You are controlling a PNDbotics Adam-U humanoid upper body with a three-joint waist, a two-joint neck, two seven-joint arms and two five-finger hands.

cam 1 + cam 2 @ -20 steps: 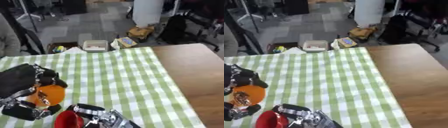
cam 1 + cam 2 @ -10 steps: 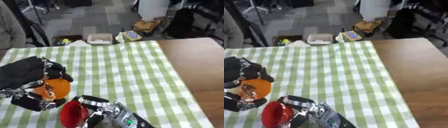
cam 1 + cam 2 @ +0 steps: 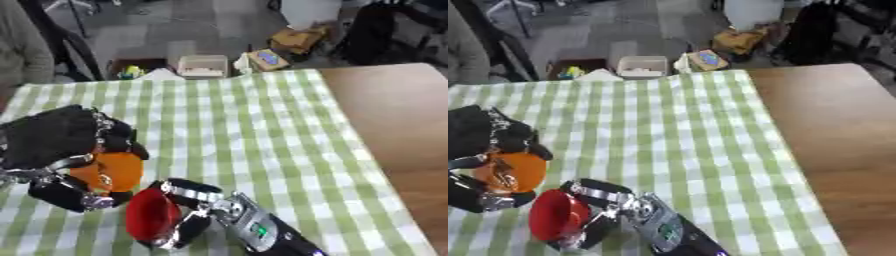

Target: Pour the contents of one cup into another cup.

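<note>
While both cups are held, checked cloth (image 3: 254, 130), boxes (image 3: 203, 65) beyond table

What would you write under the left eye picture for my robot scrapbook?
Left hand holds a round orange cup beside the red cup tilted in the right hand, over a green checked tablecloth.

A green-and-white checked cloth (image 3: 254, 130), matt and woven-looking, covers most of the table; at 3 o'clock bare wood (image 3: 398, 115) shows, smooth with a dull sheen. The orange cup (image 3: 109, 170) and red cup (image 3: 150, 216) look like smooth plastic. The left hand (image 3: 52, 145) is matt black, the right hand (image 3: 197, 212) black with shiny silver metal.
</note>
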